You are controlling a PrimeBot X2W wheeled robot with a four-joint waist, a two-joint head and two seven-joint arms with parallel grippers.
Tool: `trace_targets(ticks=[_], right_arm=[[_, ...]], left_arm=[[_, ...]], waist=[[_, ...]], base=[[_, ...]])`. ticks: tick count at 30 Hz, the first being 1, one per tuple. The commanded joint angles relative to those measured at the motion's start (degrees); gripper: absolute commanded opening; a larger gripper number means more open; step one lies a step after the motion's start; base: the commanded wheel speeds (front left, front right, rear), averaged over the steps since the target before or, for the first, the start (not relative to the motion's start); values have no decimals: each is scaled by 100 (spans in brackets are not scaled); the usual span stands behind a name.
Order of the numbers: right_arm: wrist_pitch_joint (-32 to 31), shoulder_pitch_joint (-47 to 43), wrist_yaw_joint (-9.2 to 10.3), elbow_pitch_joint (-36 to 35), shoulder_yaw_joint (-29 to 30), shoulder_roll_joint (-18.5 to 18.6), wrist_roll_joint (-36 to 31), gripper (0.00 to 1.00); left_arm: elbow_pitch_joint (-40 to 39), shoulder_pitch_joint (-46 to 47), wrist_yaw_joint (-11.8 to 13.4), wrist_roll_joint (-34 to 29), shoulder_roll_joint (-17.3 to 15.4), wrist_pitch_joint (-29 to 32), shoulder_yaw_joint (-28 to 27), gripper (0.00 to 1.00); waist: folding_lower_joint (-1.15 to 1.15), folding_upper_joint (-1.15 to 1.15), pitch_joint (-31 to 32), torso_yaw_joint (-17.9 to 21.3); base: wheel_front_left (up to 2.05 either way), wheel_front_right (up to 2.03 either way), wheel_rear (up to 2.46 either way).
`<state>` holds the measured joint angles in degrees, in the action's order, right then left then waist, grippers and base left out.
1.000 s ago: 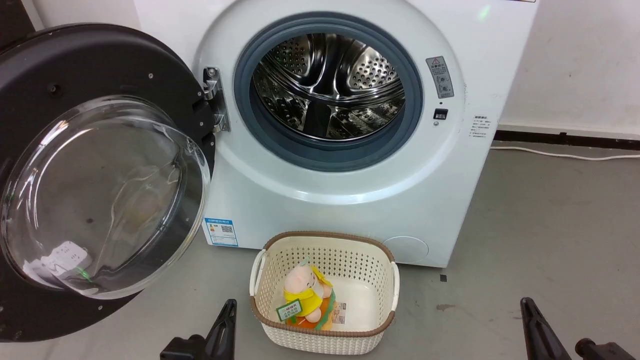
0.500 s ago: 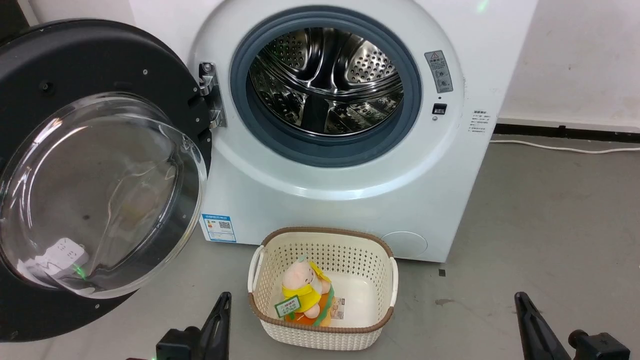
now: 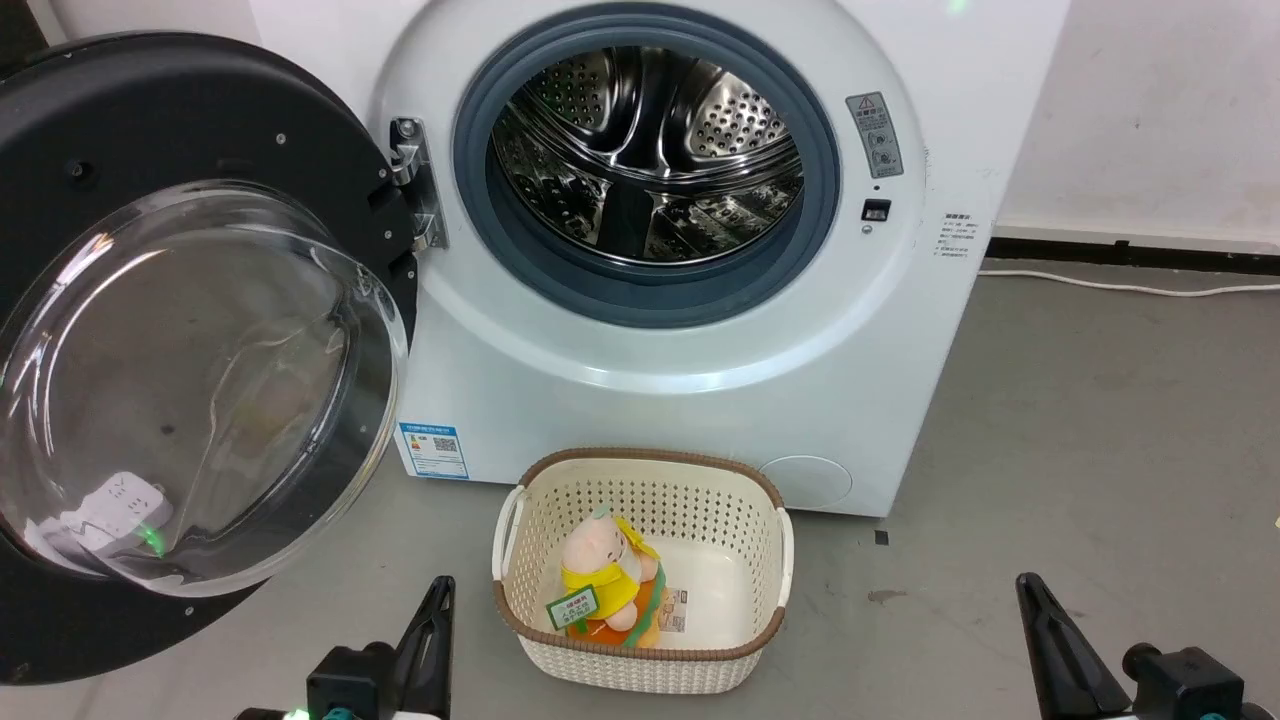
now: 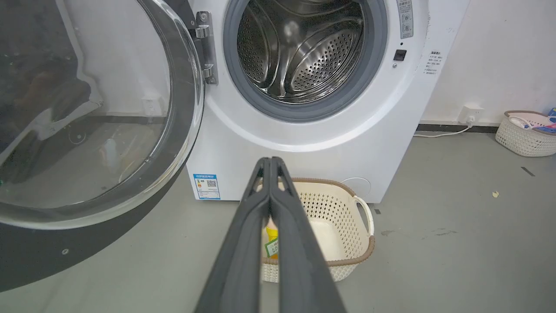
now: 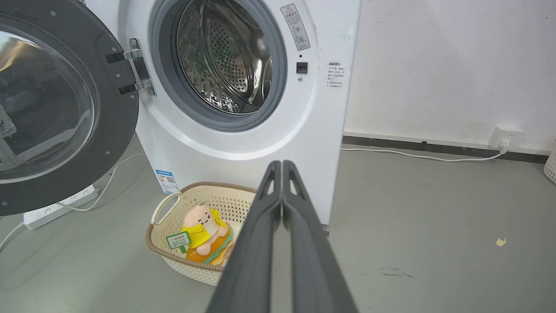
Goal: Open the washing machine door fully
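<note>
Up at the left of the head view, looking at the washing machine door [image 3: 190, 340] swung way out on the hinge [image 3: 410, 185] at the left edge of the washing machine [image 3: 680, 400], inner face turned toward the camera, steel drum [image 3: 645, 150] fully uncovered. Reads as pretty much done already; can't judge the remaining hinge travel from here. Key relation for whatever comes next: sits up and to the left of the left hand [image 3: 438, 595], well apart from it, touching nothing, and turns about an upright hinge line, so no real long axis to line up with, just a round disc. Makes the left hand clearly the nearer one; leaves the right hand [image 3: 1030, 595] way over below the machine's right corner, well apart from the door. For a last nudge, probably a reach up-left and a push on that inner face to swing it further back, just guessing though. Both hands low at the bottom of the head view, each pinched together to a single point, aimed up toward the machine, holding nothing. Also a cream basket [image 3: 640, 665] with a plush toy [image 3: 600, 570] on the floor [image 3: 1050, 420] between the two hands, just in front of the machine and seemingly clear of the door.
</note>
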<state>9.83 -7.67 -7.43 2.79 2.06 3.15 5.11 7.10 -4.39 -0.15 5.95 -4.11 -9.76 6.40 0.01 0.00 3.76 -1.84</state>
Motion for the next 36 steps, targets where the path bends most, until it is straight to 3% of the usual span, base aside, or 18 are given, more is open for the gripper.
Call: trace_targets(ticks=[1,36], right_arm=[[-33,117,-2,-45,-10,-10,-20,0],[-445,399,-4,-146,-95,-18,-233,0]], left_arm=[[-50,97,5,-63,30,32,-35,0],[-336,245,9,-294,70,441,-298,0]], waist=[[0,0,-6,3],[0,0,-166,81]], base=[[0,0,0],[0,0,0]])
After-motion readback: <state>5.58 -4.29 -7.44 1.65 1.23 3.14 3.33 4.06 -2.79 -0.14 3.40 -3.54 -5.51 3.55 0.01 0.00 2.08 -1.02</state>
